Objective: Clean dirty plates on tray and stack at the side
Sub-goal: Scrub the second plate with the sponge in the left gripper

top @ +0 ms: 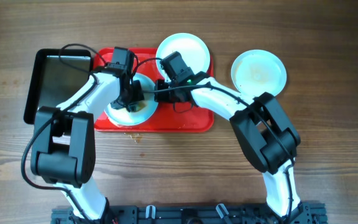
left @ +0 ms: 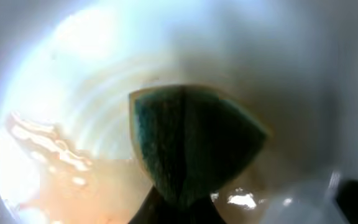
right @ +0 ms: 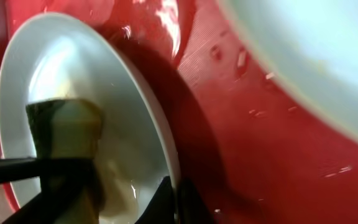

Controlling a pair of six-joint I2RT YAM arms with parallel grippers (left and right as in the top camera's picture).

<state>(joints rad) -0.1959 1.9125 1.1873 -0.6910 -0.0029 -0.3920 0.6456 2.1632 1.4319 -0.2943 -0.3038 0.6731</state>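
1. At the left half of the tray (top: pixel 185 121), the left gripper (top: pixel 131 94) points down into the dirty plate (top: pixel 143 112), its fingers clamped on a sponge (left: pixel 191 143).
2. The sponge has a dark green face with a yellowish edge. It is pressed against the inside of that plate.
3. Orange-brown sauce (left: pixel 42 186) is smeared wet across the plate's floor beside the sponge.
4. The right gripper (top: pixel 159 93) reaches in from the right. It is closed on the near right rim of the same plate, and the right wrist view shows a dark fingertip (right: pixel 169 196) against that rim.
5. The dirty plate lies on the red tray, whose textured surface carries a few pale specks and wet gleams.
6. A second plate (top: pixel 182 53) sits at the tray's far side, overhanging its far edge; its middle looks clean white.
7. A third plate (top: pixel 258 71) rests on the tabletop (top: pixel 328 37) to the right, apart from the tray, with a faint yellowish tint in its middle.
8. A black pan (top: pixel 48 84) lies just beside the tray's left end.
9. No readable writing shows on the arms or the dishes.
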